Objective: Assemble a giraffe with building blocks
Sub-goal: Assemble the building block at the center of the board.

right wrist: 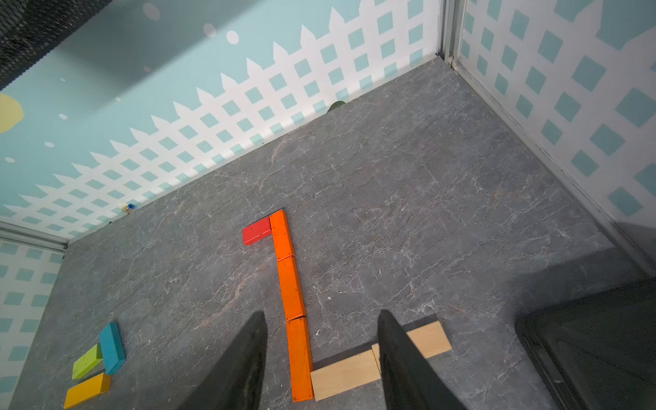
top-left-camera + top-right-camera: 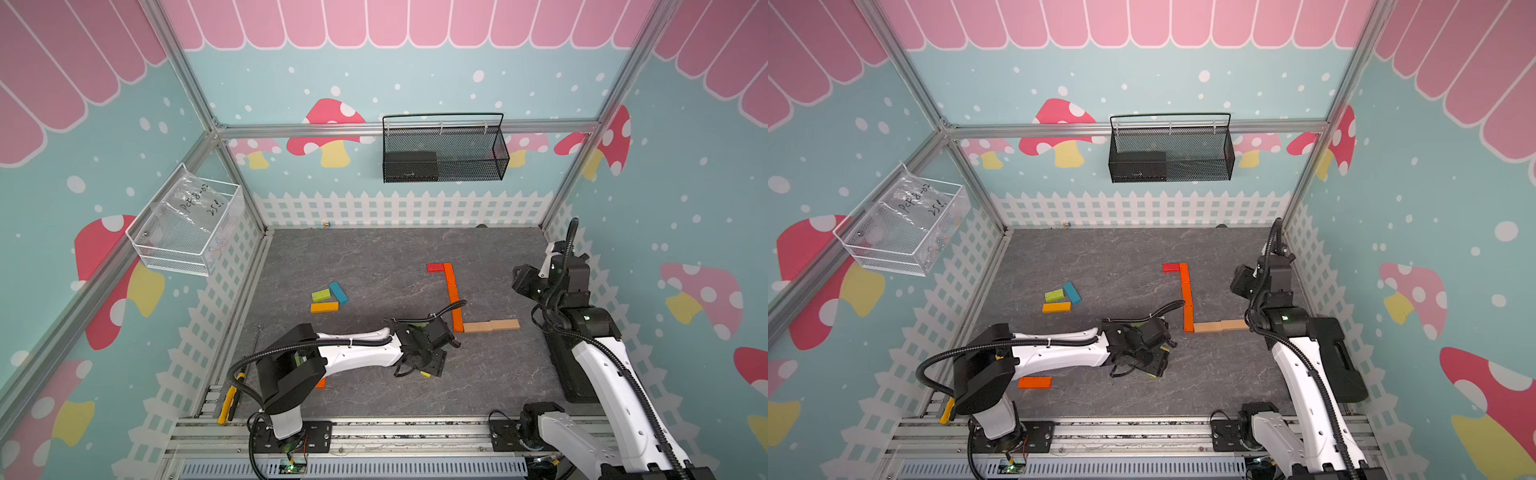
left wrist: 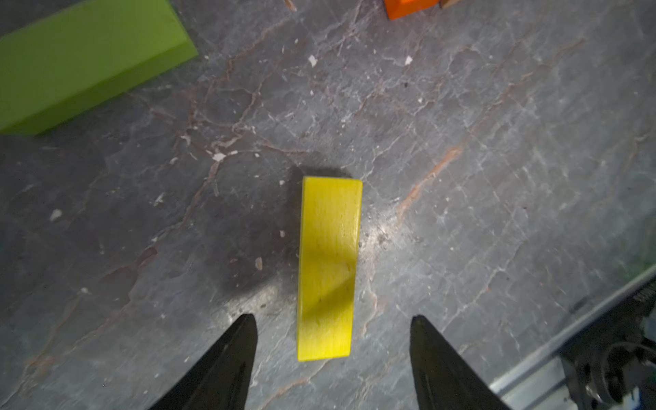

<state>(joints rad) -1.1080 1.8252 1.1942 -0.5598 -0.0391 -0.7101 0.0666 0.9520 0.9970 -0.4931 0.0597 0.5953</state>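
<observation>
Fingers of the left tool stand apart on either side of the near end of a yellow block, a gap showing on each side; the block lies flat on the grey worktop. A green block lies flat near it, not touching. Right tool: fingers apart, nothing between them, held clear of the worktop beside the figure. Figure, in both top views: three orange blocks end to end in one line; a red block touching the side of the line's far end; two tan blocks end to end, running from its near end at a right angle toward the right arm. Loose group, well apart toward the left wall: a second green block, a blue block and an amber block, close together. One more orange block lies flat near the front edge, beside the left arm.
</observation>
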